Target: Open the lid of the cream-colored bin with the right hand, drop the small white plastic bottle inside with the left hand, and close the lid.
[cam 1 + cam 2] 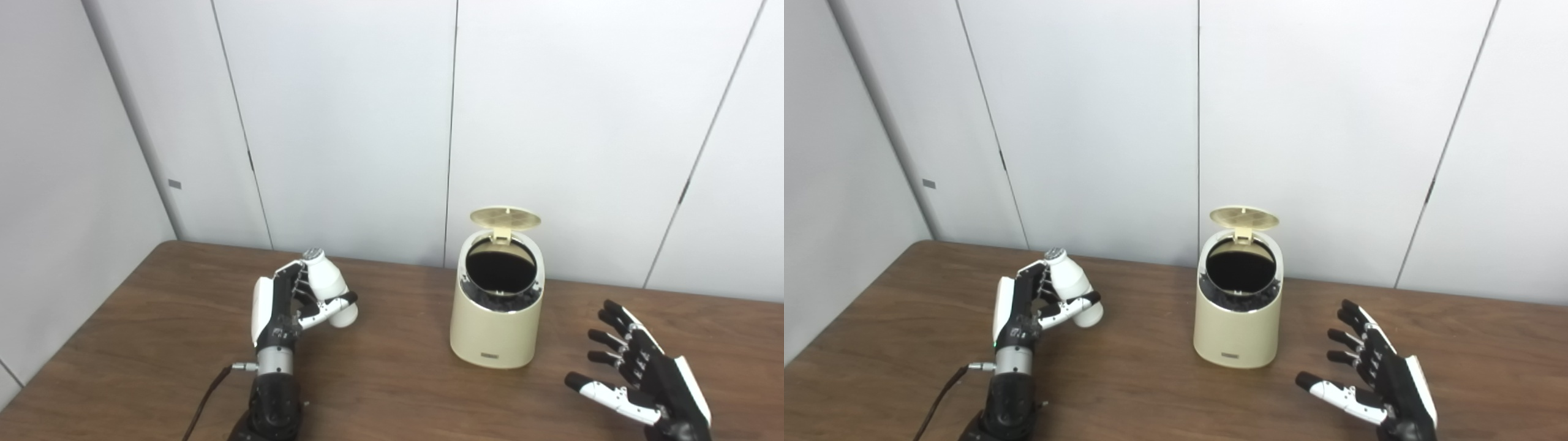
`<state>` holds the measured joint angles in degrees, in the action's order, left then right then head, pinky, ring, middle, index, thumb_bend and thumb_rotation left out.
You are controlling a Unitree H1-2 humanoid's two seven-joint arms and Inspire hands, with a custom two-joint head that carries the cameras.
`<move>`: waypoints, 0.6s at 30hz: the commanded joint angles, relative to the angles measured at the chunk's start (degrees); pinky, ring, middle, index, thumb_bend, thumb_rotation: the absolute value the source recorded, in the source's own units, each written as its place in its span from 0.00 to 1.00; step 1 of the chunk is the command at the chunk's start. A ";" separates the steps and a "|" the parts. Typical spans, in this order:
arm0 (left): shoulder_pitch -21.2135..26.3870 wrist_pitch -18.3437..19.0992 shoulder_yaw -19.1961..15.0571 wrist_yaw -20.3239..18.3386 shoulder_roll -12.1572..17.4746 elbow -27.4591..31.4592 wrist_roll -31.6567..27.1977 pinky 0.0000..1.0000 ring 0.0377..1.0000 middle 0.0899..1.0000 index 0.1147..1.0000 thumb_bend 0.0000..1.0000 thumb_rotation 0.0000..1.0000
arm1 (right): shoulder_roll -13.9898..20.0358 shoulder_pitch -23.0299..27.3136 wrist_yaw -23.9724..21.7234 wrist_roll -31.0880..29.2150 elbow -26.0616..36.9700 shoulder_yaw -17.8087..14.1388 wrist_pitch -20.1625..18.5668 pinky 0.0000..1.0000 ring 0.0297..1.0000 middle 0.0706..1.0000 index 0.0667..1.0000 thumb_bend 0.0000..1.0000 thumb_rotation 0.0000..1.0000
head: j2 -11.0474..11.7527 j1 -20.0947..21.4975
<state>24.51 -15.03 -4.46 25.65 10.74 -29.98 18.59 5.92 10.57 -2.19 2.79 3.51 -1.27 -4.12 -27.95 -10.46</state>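
Cream bin (496,318) label unreadable; left robot hand (288,303) grips bottle (327,285), right robot hand (637,373) splayed.

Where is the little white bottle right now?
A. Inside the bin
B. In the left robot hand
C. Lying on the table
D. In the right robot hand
B: the left robot hand is closed around the bottle, held off to the left of the open bin; the right robot hand is open and holds nothing.
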 commanded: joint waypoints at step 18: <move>-0.70 -9.27 3.15 0.49 -1.65 13.32 3.95 0.33 0.37 0.43 0.46 0.50 0.00 | -1.18 2.29 0.65 0.64 -2.27 1.01 4.03 0.70 0.79 0.88 0.86 0.75 0.16 | 2.22 3.09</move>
<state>20.50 -22.67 -1.65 26.38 8.50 -20.33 21.51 4.86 10.90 -1.92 3.57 -0.17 -0.30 -3.33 -25.67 -7.30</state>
